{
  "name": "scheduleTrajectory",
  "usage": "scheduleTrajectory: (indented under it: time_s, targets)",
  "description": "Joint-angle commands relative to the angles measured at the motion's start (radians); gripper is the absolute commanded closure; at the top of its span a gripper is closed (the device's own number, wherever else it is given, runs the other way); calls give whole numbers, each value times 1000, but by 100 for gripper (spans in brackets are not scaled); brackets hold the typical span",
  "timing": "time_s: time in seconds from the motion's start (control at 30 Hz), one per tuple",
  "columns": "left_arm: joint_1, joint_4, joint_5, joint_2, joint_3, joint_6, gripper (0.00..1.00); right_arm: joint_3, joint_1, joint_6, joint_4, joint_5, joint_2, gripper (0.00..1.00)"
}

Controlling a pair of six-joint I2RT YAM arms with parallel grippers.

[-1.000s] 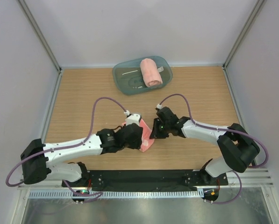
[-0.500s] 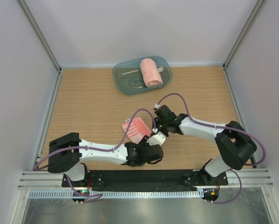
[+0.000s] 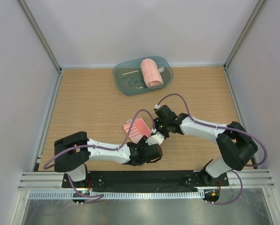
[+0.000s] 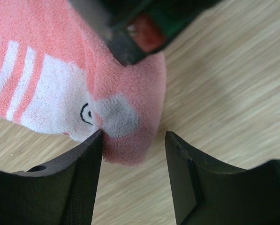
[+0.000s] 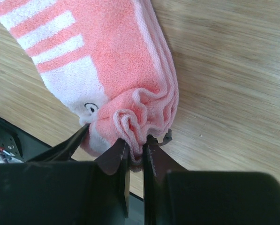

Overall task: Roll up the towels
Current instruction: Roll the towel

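- left jaws: released, parted astride near end of striped towel (image 4: 125,89); towel at mid-front of table (image 3: 83,103).
- rolled towel (image 3: 151,72): in teal tub (image 3: 118,75), at back.
- right jaws: clenched on bunched towel end.
- Step, judged: regrasp for rolling; left jaws should take all layers squarely before right jaws let go.
- Versus 1 second earlier: left arm (image 3: 107,151) swung to near side, jaws wider; towel much the same.
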Motion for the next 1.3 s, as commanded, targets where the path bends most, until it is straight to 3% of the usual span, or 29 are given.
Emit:
scheduleTrajectory:
  time_s: [0.0, 0.2, 0.33, 0.5, 0.6, 0.63, 0.7, 0.9, 1.1, 1.27]
  targets:
    - [25, 31, 4, 2, -24, -39, 44, 46, -9, -17, -15, -46, -25, 98]
    - [120, 82, 131, -9, -87, -41, 57, 55, -32, -20, -29, -84, -30, 98]
    - [192, 138, 244, 5, -108, -13, 79, 57, -34, -19, -30, -110, -25, 98]
    - [202, 130, 307, -20, -96, -1, 90, 49, -46, -23, -61, -89, -24, 97]
    - [237, 126, 417, -87, -107, -30, 95, 55, -66, -38, -111, -39, -48, 80]
    - [266, 123, 491, -101, -108, -54, 95, 63, -76, -48, -134, -16, -56, 62]
    - [286, 107, 547, -138, -104, -78, 95, 84, -112, -72, -199, 52, -83, 42]
    - [336, 75, 757, -153, -53, -188, 95, 133, -214, -118, -335, 175, -169, 16]
    - [410, 200, 959, -150, -76, -378, 95, 111, -227, -100, -354, 143, -307, 13]
    - [490, 418, 1093, -121, -209, -600, 94, -38, -225, -5, -189, -98, -474, 13]
